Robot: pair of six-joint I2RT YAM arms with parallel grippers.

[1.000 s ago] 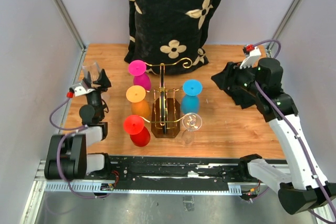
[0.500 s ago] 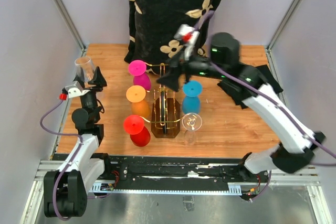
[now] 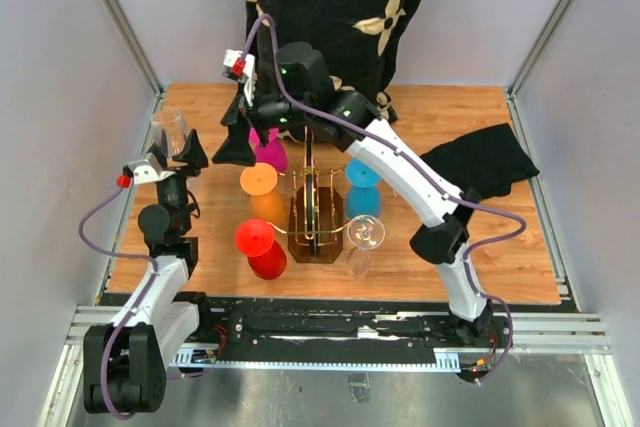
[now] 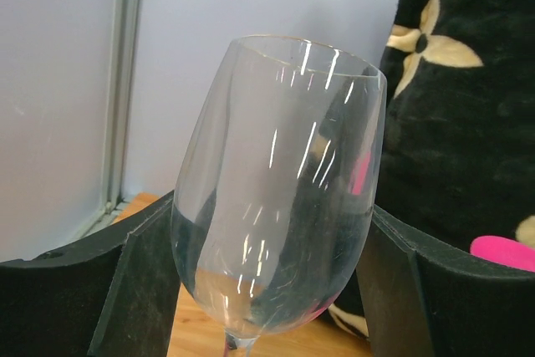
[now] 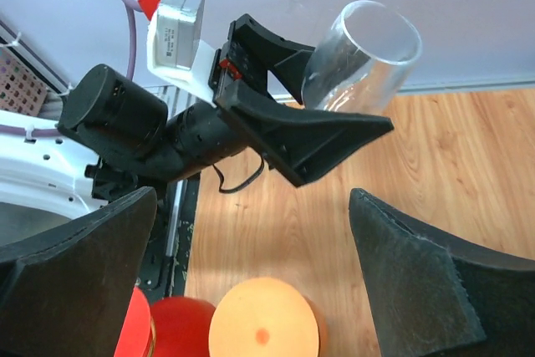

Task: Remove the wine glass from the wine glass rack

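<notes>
My left gripper (image 3: 176,150) stands at the table's left side, shut on the bowl of a clear wine glass (image 3: 170,128) held upright. In the left wrist view the glass bowl (image 4: 280,190) fills the gap and both pads touch it. The gold wine glass rack (image 3: 314,209) on its dark base stands mid-table. My right gripper (image 3: 236,135) has reached across above the rack's left side and hangs open and empty, close to the right of the held glass (image 5: 361,54). Its fingers (image 5: 426,277) frame an orange glass foot (image 5: 263,332).
Upside-down glasses hang on the rack: pink (image 3: 263,133), orange (image 3: 258,180), red (image 3: 255,238), blue (image 3: 365,168) and a clear one (image 3: 365,234) at the front right. A black cloth (image 3: 482,160) lies at the right. A black floral fabric (image 3: 330,17) stands at the back.
My right arm has swung from the right side across the rack to the left, and its jaws have spread wider. The left gripper keeps its hold on the clear glass.
</notes>
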